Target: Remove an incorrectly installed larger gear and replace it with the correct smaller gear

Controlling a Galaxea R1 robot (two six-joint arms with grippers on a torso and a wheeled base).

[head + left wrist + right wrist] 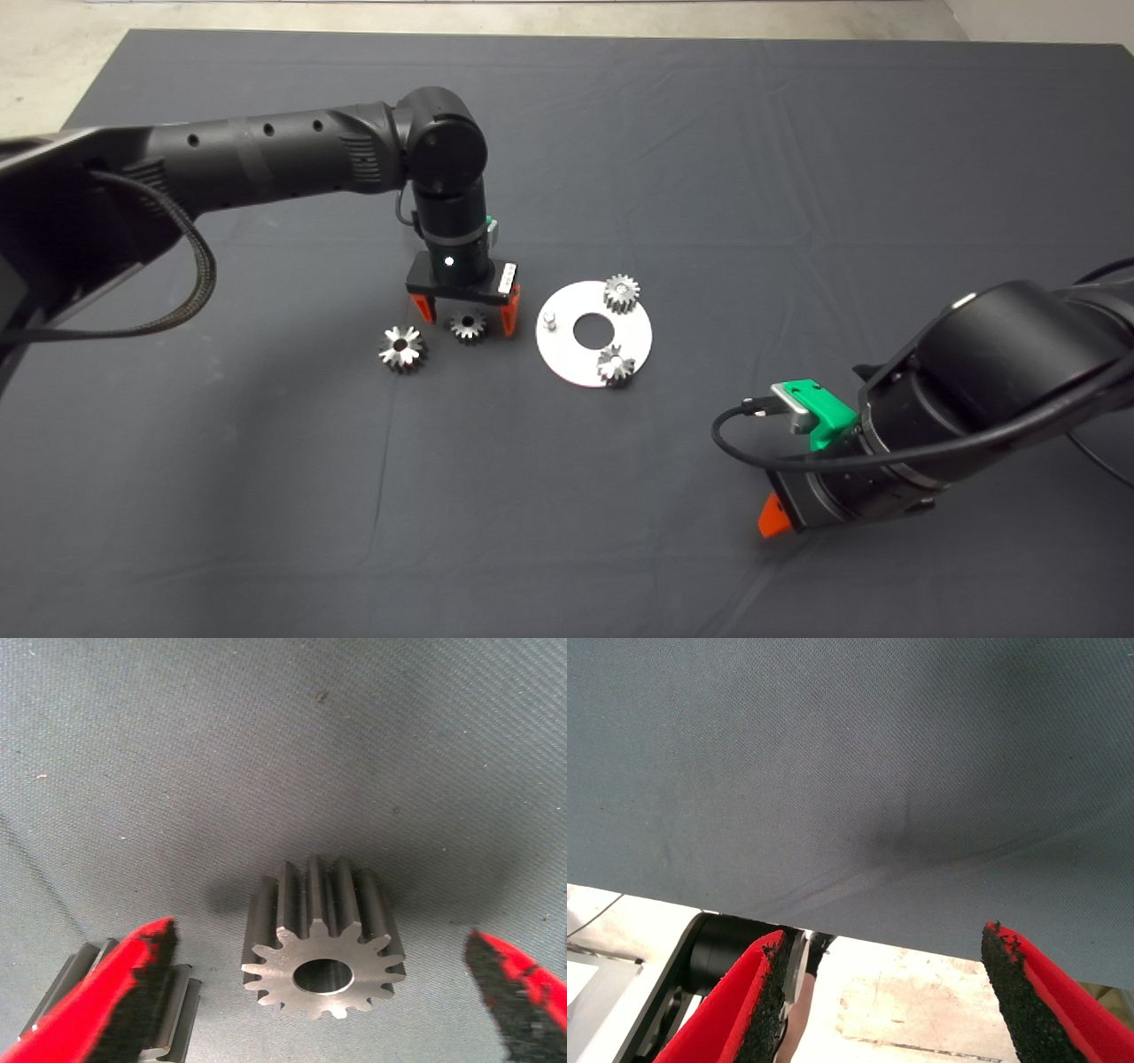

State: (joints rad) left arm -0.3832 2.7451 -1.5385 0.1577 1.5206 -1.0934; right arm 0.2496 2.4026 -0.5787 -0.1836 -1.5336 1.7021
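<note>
My left gripper (467,312) hangs open just above the mat, one red finger on each side of a smaller gear (467,326) that lies flat there. In the left wrist view this fine-toothed gear (323,943) sits midway between the two fingers (115,1001), touching neither. The larger gear (403,347), with deep star-like teeth, lies on the mat just left of the gripper; part of the larger gear (75,979) shows behind one finger. The white disc plate (580,365) to the right carries two small gears (622,292) (615,364) and a bare peg (550,319).
My right gripper (778,518) waits open at the lower right, near the mat's front edge. Its wrist view shows the mat edge (833,939) and pale floor beyond, with a dark machine base (718,957) there.
</note>
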